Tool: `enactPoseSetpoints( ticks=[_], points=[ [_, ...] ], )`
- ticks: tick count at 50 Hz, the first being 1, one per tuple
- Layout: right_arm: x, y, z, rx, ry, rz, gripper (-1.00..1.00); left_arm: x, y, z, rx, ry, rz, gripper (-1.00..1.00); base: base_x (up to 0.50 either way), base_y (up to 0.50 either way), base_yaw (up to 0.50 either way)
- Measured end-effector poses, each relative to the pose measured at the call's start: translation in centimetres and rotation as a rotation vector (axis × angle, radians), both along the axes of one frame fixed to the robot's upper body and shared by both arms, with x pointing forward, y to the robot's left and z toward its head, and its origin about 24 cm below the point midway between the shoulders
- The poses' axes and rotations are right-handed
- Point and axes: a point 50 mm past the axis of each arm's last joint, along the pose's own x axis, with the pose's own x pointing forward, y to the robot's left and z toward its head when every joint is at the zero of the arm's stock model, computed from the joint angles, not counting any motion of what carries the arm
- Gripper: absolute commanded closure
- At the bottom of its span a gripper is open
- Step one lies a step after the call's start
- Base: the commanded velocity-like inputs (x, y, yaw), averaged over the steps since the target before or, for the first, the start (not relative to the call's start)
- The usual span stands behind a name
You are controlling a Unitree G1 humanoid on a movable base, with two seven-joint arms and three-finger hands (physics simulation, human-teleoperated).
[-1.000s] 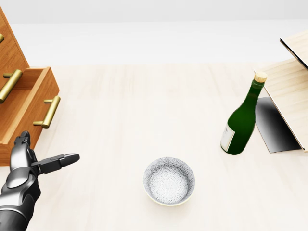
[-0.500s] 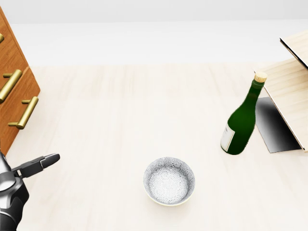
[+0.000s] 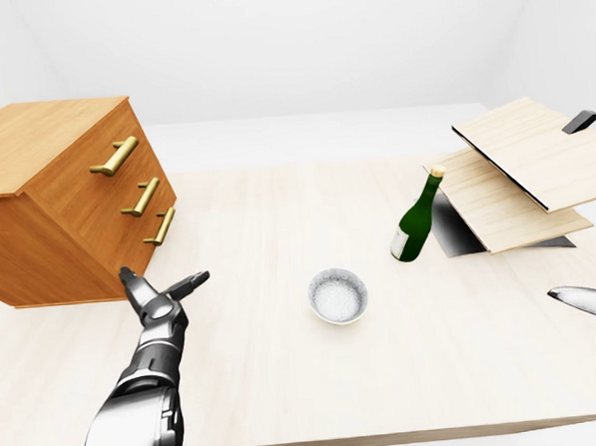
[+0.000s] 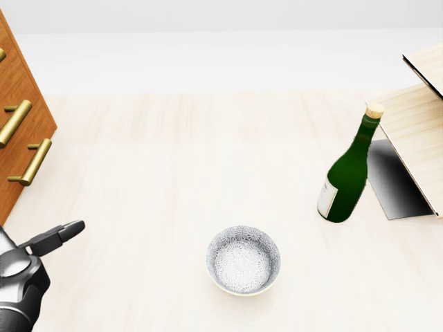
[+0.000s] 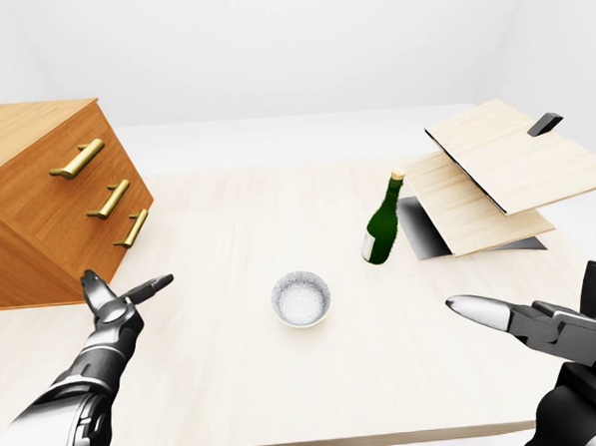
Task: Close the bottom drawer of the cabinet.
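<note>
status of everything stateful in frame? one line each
bottom drawer: closed, flush with the cabinet face
green bottle: upright, corked
bowl: upright, looks empty
left hand: open, clear of the cabinet
right hand: fingers extended, holding nothing

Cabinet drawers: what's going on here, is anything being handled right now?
Nothing is held. The cabinet stands at the left of the table, and its bottom drawer sits flush with the two above it, so it looks closed. The left hand hovers open just below the cabinet, touching nothing. The right hand is open too, low at the right of the right-eye view. A bowl and a green bottle stand untouched mid-table, next to stacked wooden boards.
</note>
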Motion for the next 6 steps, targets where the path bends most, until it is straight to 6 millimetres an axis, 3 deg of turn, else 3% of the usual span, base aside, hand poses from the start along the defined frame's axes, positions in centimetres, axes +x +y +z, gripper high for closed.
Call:
enactPoseSetpoints(
  ticks=[6],
  points=[
    [-0.01,0.0,0.02,0.0,-0.001,0.0,-1.0,-0.04,-0.07,-0.06,0.004,0.001,-0.004,-1.0,0.0,0.0,0.0]
  ],
)
